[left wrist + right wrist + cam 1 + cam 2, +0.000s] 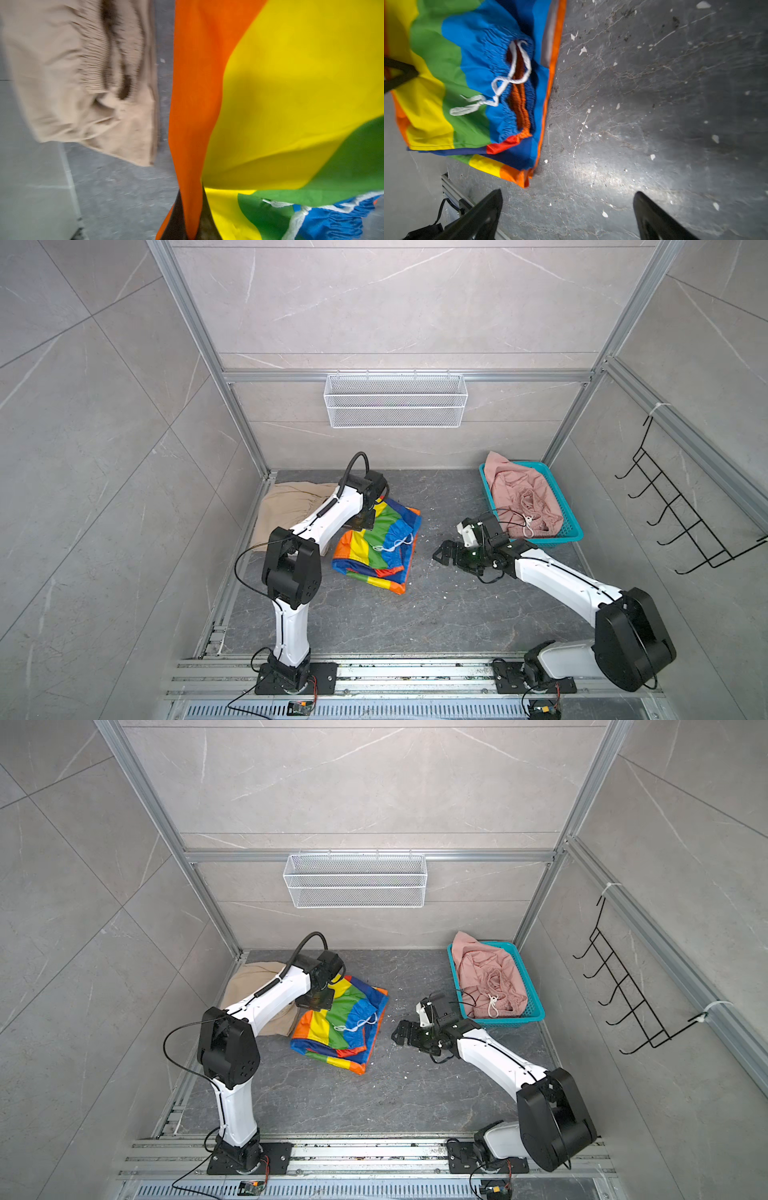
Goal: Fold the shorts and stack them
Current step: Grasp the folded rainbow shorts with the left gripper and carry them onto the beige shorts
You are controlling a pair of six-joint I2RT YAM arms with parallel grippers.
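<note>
The rainbow-striped shorts (382,547) (345,1025) lie partly folded on the dark floor at centre, white drawstring on top. My left gripper (361,522) (192,218) is shut on their orange edge (187,104) at the far left corner, and the cloth hangs from the jaws. Beige shorts (286,506) (249,986) (72,72) lie at the far left, partly under the left arm. Pink shorts (519,497) (486,982) are heaped in the teal basket (552,541) (515,1021). My right gripper (442,553) (569,207) hangs open over bare floor, right of the rainbow shorts (467,83).
A white wire basket (395,400) hangs on the back wall and a black hook rack (673,510) on the right wall. Aluminium frame posts bound the floor at the sides. A metal rail (415,672) runs along the front.
</note>
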